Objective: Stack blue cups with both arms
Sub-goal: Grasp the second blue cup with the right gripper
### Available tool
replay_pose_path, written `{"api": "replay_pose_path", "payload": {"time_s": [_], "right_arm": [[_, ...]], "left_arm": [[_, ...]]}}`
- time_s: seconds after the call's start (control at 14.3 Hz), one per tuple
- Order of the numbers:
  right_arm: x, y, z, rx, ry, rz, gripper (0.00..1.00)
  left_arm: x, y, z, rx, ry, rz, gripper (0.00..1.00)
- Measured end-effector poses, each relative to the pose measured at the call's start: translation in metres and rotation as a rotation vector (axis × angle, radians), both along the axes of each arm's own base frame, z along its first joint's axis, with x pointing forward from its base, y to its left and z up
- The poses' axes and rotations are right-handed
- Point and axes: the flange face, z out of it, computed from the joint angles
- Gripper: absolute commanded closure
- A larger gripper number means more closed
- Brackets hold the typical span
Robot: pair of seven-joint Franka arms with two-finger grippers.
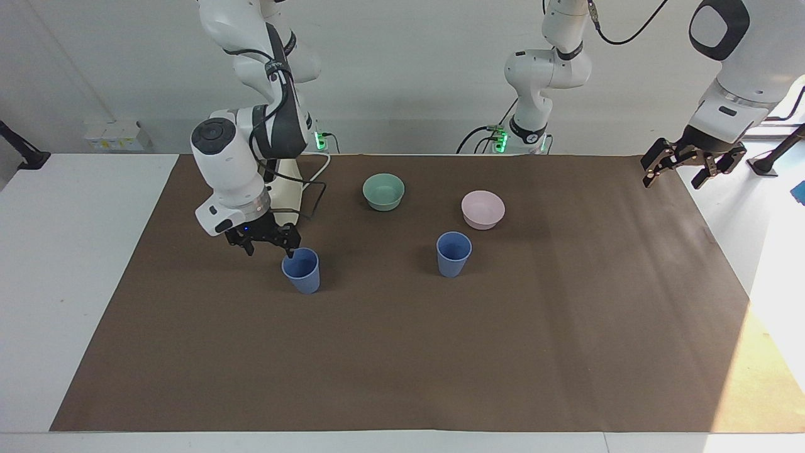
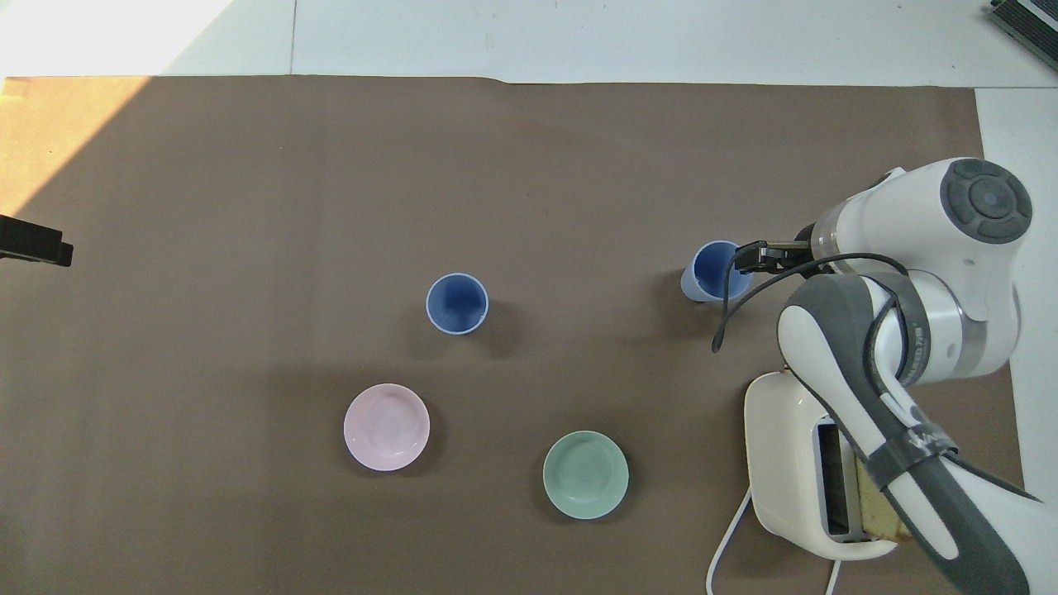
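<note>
1. The right end effector (image 1: 267, 242) is held open at the rim of one blue cup (image 1: 301, 270).
2. The other blue cup (image 1: 453, 253) stands beside the pink bowl (image 1: 482, 209).
3. The left end effector (image 1: 684, 163) waits open over the counter (image 1: 402, 365) edge.

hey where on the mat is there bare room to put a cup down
The mat is bare farther from the robots than the two blue cups. It is crowded around the bowls and the toaster.

Two blue cups (image 1: 301, 270) (image 1: 453, 253), two bowls (image 1: 383, 191) (image 1: 483, 209), one toaster (image 2: 793, 463)
</note>
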Motion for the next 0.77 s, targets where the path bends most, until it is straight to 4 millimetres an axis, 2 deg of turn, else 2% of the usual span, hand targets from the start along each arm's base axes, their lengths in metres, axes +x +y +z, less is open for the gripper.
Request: {"api": "replay_pose_path", "payload": {"time_s": [0.42,0.49,0.56,0.77], "right_arm": [[0.002,0.01,-0.017,-0.002,0.019,0.019,0.0],[0.002,0.01,-0.018,-0.002,0.019,0.023,0.05],[0.002,0.01,-0.018,-0.003,0.021,0.03,0.25],[0.003,0.01,-0.021,-0.004,0.017,0.04,0.56]], "left_arm": [[0.0,-0.008,0.003,0.0,-0.005,-0.016,0.0],[0.0,-0.009,0.004,0.0,-0.008,-0.016,0.0],[0.0,-0.009,0.005,0.0,-0.01,-0.017,0.0],[-0.001,-0.009,0.007,-0.001,-0.012,-0.018,0.0]]}}
